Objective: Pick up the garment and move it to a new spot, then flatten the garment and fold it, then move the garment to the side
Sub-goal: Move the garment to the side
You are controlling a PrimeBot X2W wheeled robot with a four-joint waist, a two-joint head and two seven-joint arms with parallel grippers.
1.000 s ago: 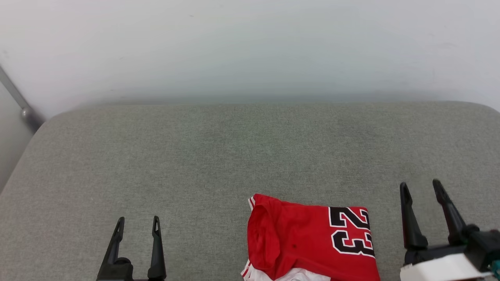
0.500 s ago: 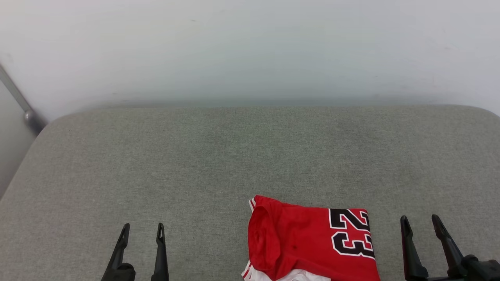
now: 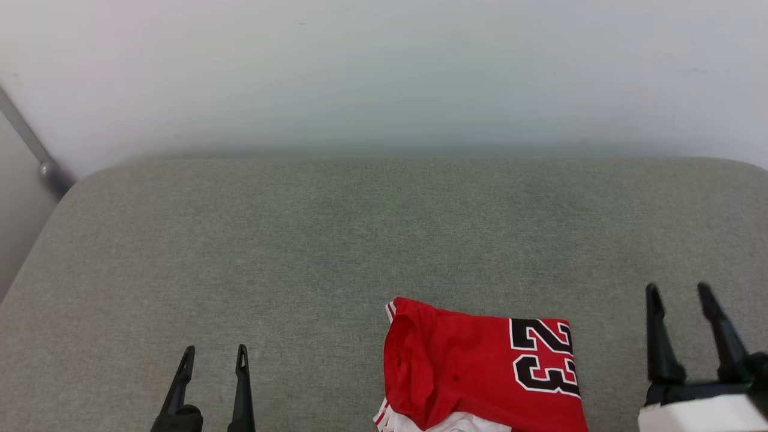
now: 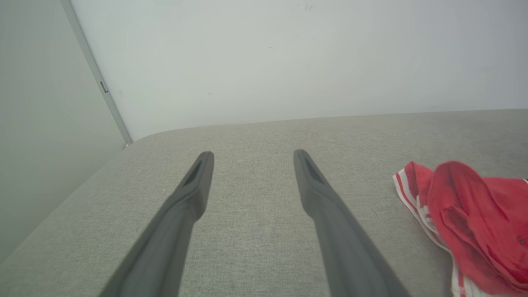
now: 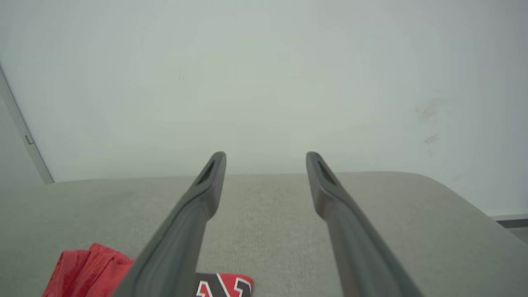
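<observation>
The garment (image 3: pixel 480 372), a red jersey folded into a compact rectangle, lies on the grey cushion near the front edge, right of centre, with a black-and-white "23" facing up and a white sleeve poking out below. Its red collar and striped trim (image 4: pixel 462 218) appear at the right of the left wrist view, and a corner (image 5: pixel 86 272) at the lower left of the right wrist view. My left gripper (image 3: pixel 216 354) is open at the lower left, well apart from the jersey. My right gripper (image 3: pixel 678 291) is open to the jersey's right, holding nothing.
The grey fabric cushion (image 3: pixel 300 240) spans the whole width, with rounded back corners. A pale wall (image 3: pixel 384 72) rises behind it. A grey metal bar (image 3: pixel 36 156) slants down at the back left.
My right gripper dropped toward the frame's bottom, then rose again and now sits slightly further right. The left gripper sank a little lower. The jersey lies as before.
</observation>
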